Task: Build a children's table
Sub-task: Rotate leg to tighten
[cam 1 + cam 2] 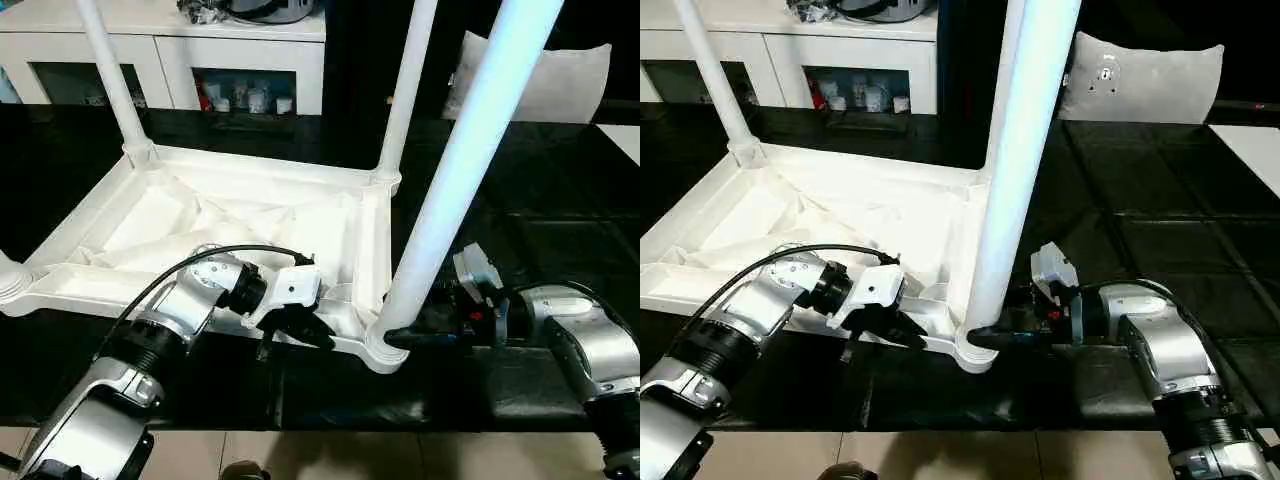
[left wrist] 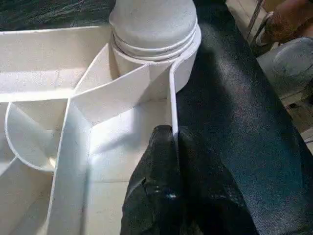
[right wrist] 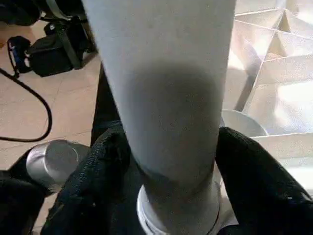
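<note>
One tabletop (image 1: 250, 215), lying upside down on a black surface (image 1: 560, 220), ribbed underside facing up. White plastic, rectangular, with a raised rim, slanting ribs crossing the inside, and a round socket at each corner.

Three legs seen standing in corner sockets: one at the far left corner (image 1: 112, 75), one at the far right corner (image 1: 408, 85), and one at the near right corner (image 1: 470, 165), closest to the camera and looking the thickest. All white, long, tubular, rising out of the top of the head views. At the near left corner, just a rounded white bit (image 1: 10, 275) at the picture's edge; cannot tell whether a leg stands there.

Two grippers. Left gripper (image 2: 171, 147) closed on the tabletop's near rim, close to the near right corner socket: one black finger inside the rim, one outside, thin white wall pinched between them in the left wrist view. Right gripper (image 3: 171, 147) at the base of the near right leg, black fingers (image 3: 98, 166) standing apart on either side of the tube just above the socket collar; cannot tell whether pressing on it or merely flanking it.

One grey cushion (image 1: 1145, 80) on the far right, propped beyond the black surface. One white cabinet (image 1: 160, 45) at the far left, small bottles on an open shelf.
</note>
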